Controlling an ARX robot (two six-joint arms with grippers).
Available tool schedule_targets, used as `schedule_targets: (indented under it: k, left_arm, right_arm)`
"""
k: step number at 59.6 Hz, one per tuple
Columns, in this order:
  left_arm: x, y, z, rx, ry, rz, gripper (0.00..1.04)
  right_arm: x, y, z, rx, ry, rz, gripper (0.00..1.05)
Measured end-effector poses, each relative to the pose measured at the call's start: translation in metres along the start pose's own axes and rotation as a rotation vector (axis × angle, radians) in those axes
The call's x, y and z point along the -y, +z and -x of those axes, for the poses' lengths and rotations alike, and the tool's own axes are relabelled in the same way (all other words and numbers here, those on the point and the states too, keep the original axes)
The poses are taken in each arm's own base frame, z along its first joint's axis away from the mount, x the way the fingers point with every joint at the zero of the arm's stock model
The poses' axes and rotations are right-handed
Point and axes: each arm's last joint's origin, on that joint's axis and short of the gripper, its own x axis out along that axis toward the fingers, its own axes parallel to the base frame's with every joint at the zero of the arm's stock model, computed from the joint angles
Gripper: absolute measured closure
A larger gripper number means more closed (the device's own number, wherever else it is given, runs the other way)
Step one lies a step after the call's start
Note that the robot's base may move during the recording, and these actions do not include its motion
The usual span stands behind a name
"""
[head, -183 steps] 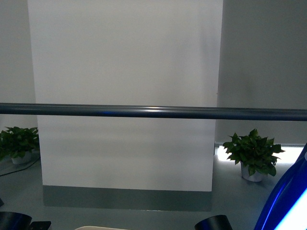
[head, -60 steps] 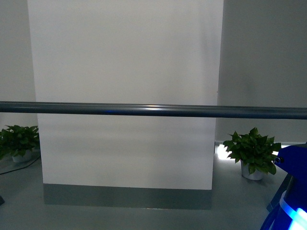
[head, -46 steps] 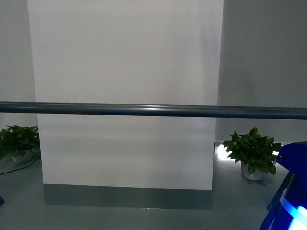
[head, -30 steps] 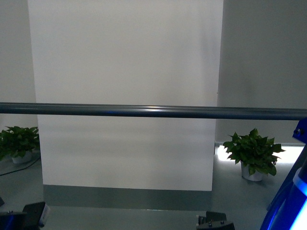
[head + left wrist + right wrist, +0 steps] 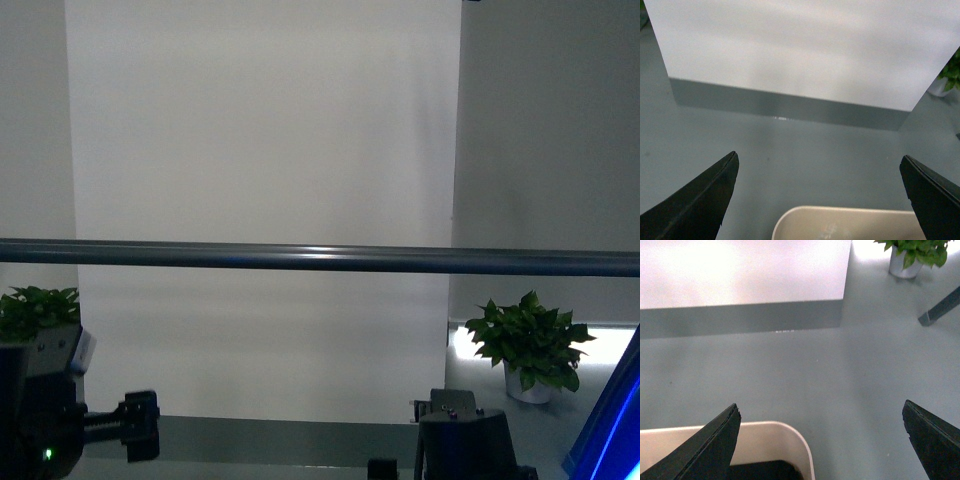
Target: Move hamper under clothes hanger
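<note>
Front view: the clothes hanger (image 5: 320, 257) bar crosses before a white panel (image 5: 260, 200), potted plant (image 5: 530, 345) behind. Left wrist: left gripper (image 5: 820, 190) spread wide above the beige hamper (image 5: 850, 224) rim on grey floor (image 5: 790, 160). Right wrist: right gripper (image 5: 822, 435) likewise apart over the hamper (image 5: 765, 440) corner

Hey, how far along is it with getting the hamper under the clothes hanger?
Done: hard to confirm; the hamper sits on the floor beneath both wrists, and the clothes hanger bar crosses the front view just ahead. In hand: nothing; the left tool and right tool are open above the rim, touching nothing. Left: possibly only checking placement, which these views cannot settle.
</note>
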Motion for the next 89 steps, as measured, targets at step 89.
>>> schedule_targets:
  k: [89]
  left_arm:
    - [0.019, 0.088, 0.118, 0.125, 0.031, -0.091, 0.41]
  right_arm:
    - [0.056, 0.117, 0.147, 0.295, 0.085, 0.085, 0.42]
